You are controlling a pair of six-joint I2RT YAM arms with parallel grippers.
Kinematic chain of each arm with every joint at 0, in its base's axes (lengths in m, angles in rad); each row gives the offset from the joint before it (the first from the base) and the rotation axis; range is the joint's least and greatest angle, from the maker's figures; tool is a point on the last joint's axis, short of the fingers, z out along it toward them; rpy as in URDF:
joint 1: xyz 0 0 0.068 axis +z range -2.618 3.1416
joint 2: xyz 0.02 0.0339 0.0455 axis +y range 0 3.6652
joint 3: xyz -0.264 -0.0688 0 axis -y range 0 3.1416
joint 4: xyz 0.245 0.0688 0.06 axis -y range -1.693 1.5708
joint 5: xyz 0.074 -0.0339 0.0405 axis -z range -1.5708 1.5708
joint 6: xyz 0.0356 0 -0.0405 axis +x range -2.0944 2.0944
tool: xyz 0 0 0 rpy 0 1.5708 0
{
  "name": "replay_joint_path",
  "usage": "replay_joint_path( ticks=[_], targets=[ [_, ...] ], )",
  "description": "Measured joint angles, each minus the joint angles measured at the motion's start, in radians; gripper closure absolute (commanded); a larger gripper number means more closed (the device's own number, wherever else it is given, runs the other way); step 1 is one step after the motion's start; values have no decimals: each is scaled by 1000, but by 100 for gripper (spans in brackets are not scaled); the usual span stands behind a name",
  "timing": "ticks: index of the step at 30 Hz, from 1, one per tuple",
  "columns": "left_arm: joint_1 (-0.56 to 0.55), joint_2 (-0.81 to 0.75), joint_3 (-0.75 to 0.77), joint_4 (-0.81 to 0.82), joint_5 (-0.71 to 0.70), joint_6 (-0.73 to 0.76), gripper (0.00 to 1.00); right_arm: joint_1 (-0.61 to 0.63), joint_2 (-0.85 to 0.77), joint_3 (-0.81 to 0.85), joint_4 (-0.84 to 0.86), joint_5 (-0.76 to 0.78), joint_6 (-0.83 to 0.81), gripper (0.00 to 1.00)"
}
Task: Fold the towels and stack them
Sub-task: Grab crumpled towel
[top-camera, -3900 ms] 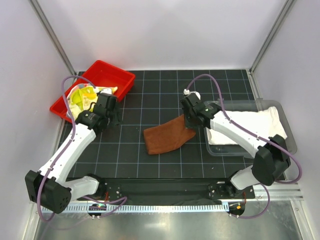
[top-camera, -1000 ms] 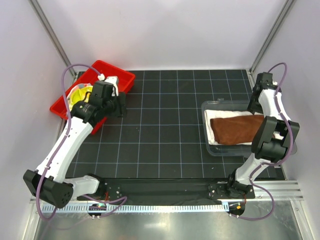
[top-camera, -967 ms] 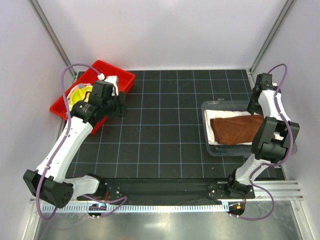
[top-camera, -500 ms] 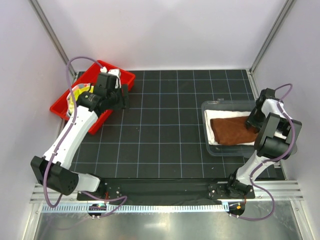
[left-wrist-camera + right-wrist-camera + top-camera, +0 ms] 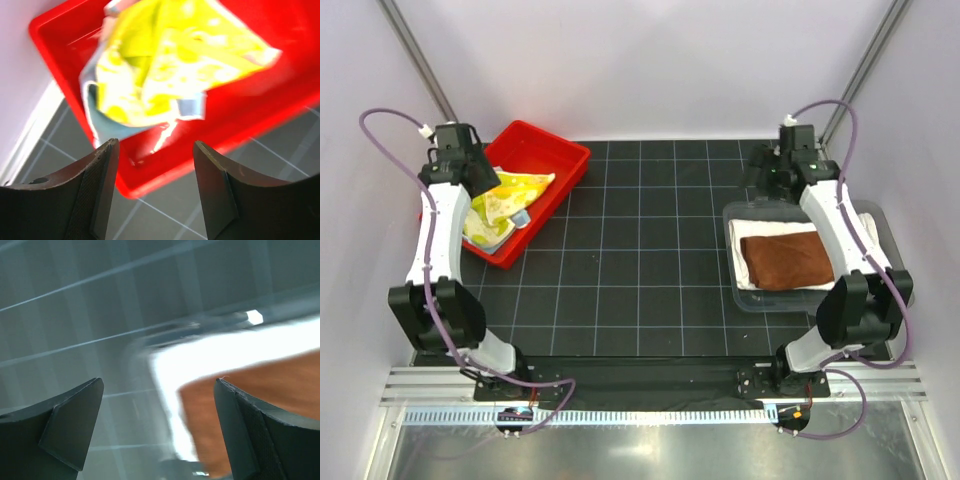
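Note:
A brown towel [image 5: 790, 258] lies folded on a white towel [image 5: 746, 240] inside the clear bin [image 5: 740, 296]. In the right wrist view the brown towel [image 5: 260, 405] and white towel [image 5: 225, 352] are blurred below my right gripper [image 5: 159, 381], which hangs open and empty above the bin's far left corner [image 5: 767, 175]. A yellow-green towel [image 5: 505, 195] lies crumpled in the red tray [image 5: 548, 150], with a light-blue towel [image 5: 94, 112] peeking out under it. My left gripper [image 5: 155, 145] is open and empty, raised over the tray's left end [image 5: 470, 165], above the yellow-green towel [image 5: 170, 60].
The red tray [image 5: 60, 45] stands at the back left, close to the left wall. The clear bin sits at the right edge of the black gridded mat [image 5: 640, 250]. Frame posts rise at both back corners.
My right gripper has opened and risen from the bin toward its back left corner, leaving the brown towel on the white one. My left arm swung up and left, uncovering the tray's towels.

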Motion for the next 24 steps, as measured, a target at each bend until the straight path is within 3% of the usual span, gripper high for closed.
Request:
replay_joint_path(
  ticks=[6,10,11,12,13,18,24],
  targets=[
    [68,230,6,47,-10,41,46,154,-64,35,60,-67,23,0],
    [67,449,62,63,28,64,61,180,-62,37,82,-84,23,0],
    [67,496,82,58,38,71,70,183,-61,37,84,-84,21,0],
    [68,560,126,40,51,79,96,184,-61,37,86,-84,19,0],
    [68,576,139,35,53,82,100,185,-60,37,87,-84,18,0],
    [68,658,282,-51,58,96,100,185,-59,37,86,-73,1,0],
    [68,456,281,-38,61,88,100,194,-66,37,74,-72,1,0]
  ],
)
